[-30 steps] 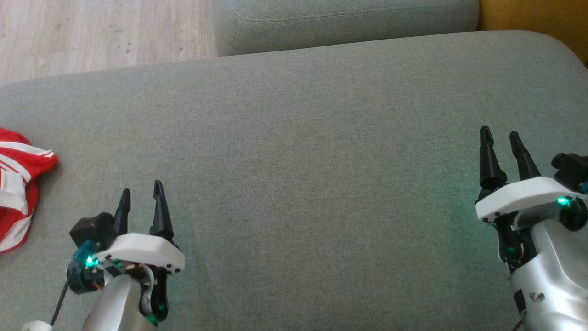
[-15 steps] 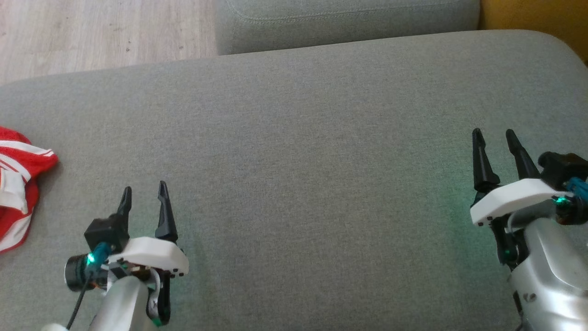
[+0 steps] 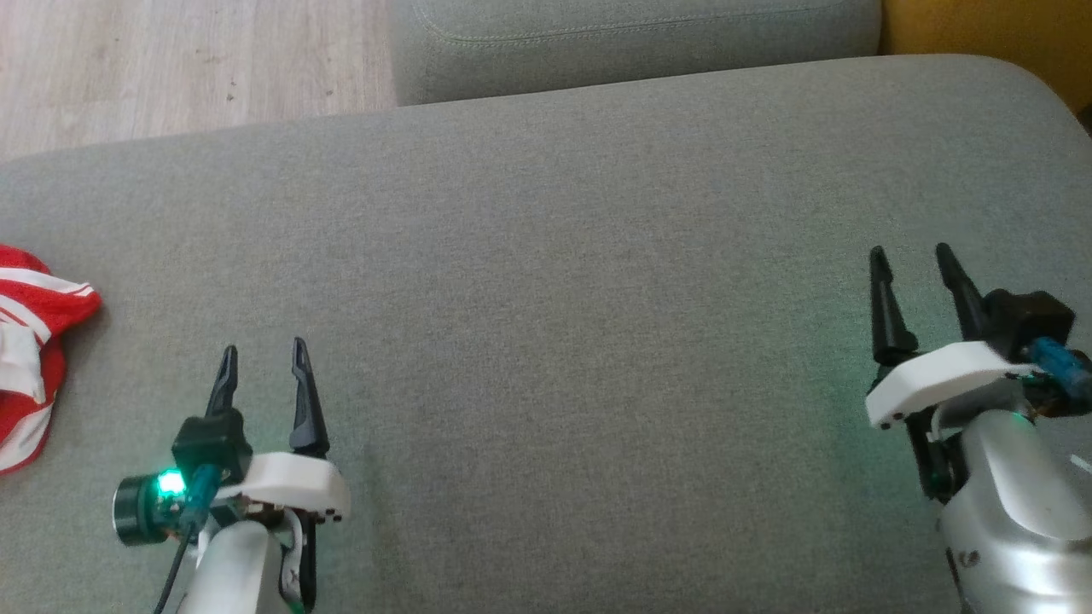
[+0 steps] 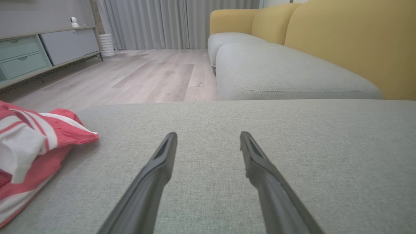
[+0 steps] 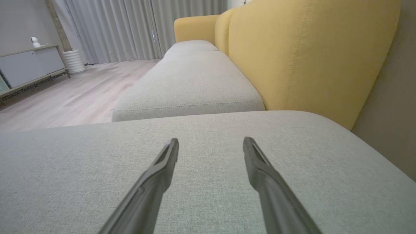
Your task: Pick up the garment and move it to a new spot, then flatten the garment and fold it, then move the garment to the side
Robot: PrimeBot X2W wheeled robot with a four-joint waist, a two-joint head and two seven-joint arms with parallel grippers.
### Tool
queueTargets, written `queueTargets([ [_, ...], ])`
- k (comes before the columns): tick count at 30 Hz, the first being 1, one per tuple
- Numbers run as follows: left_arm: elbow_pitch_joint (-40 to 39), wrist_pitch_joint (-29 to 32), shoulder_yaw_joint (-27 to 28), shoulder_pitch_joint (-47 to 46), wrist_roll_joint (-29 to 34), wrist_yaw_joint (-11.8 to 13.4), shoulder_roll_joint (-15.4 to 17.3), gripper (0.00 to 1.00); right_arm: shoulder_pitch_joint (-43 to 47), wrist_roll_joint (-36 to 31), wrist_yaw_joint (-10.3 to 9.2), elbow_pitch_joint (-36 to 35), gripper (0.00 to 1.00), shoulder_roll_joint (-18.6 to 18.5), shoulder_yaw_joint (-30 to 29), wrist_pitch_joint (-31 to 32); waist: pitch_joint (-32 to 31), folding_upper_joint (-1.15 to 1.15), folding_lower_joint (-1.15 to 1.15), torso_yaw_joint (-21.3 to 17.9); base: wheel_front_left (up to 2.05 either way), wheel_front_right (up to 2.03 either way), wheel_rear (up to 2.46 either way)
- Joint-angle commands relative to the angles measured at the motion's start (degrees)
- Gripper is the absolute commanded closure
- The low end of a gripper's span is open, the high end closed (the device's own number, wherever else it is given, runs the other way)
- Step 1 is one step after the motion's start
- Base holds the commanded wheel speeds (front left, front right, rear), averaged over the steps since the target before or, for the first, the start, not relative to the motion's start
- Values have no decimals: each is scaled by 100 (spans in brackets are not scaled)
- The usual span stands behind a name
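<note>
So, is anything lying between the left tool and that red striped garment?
No, only bare grey cushion separates the left tool and the garment; the head view shows it.

Soft, even daylight fills every view; it comes diffused through the pale curtains, which glow without blowing out; the head view is flat and slightly hazy, with fine grain over the grey sofa cushion; a green indicator light glares low at the left, and a faint green cast tints the cushion at the right; the red-and-white garment throws only a thin, soft shadow; in the wrist views lines bow toward the edges, and the fingers of the left gripper go soft near the bottom edge.
</note>
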Motion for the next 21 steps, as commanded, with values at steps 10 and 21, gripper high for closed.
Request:
queueTargets([
  [10,-281,-100,409,10,235,22,-45,0,-74,-7,23,-169,0,44,404,-106,8,0,0,45,0,0,0],
  [21,-296,-100,465,-22,331,-56,-112,0,5,125,23,-223,0,-17,622,-106,28,0,0,585,0,0,0],
])
